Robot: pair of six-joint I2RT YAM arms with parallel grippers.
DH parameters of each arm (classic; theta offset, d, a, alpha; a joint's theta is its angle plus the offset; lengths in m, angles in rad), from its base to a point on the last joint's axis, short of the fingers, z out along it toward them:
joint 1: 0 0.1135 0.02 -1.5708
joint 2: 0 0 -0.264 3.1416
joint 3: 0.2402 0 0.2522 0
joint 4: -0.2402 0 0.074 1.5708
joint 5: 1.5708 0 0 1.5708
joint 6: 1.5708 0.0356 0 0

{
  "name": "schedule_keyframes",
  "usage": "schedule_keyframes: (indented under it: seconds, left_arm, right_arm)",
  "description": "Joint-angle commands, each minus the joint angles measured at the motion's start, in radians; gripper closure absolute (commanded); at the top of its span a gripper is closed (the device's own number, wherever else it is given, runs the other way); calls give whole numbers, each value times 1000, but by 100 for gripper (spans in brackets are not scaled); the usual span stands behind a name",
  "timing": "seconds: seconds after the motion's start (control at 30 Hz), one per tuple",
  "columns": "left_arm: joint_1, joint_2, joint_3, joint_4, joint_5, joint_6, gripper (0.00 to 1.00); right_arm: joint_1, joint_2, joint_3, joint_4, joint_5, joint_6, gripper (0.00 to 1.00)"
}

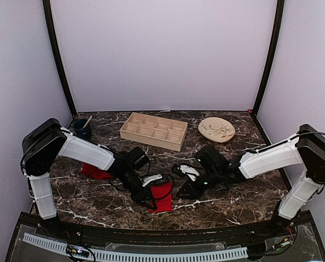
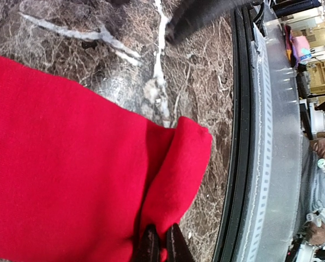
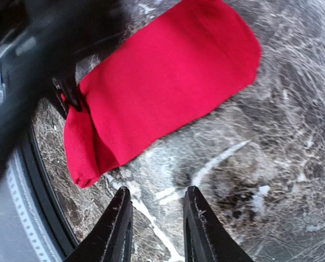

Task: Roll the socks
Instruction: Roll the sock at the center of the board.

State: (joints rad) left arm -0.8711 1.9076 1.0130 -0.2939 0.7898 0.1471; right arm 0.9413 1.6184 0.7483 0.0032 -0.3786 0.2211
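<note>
Two red socks lie on the marble table (image 1: 244, 206). The folded sock (image 1: 162, 197) lies flat right under the left gripper (image 1: 150, 201). It is plain bright red knit, and one end is turned over into a short doubled flap. The left gripper's fingers (image 2: 150, 245) are clenched on the edge of that flap. The second sock (image 1: 94, 172) sits bunched behind the left forearm, partly hidden by it. The right gripper (image 3: 154, 215) hovers just beside the folded sock, its jaws apart with only bare marble between them. From the right wrist view, the sock's flap end shows beside the blurred dark left gripper. Well beyond both grippers stand a wooden tray (image 1: 153, 131), a plate (image 1: 216, 130) and a dark cup (image 1: 82, 129).
</note>
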Motion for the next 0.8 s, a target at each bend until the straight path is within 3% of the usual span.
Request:
schedule_keyframes:
  seconds: [0.0,0.23,0.77]
  left_arm:
    - [22,63,5,-133,6,18,100]
    - [44,110,48,-190,43,37,100]
    - [66,150,75,-250,80,79,100]
  right_arm:
    - [86,-53,5,11,104,-64,69]
    - [164,-77,41,-31,194,-108,68]
    - [241,61,176,-122,139,-186,63]
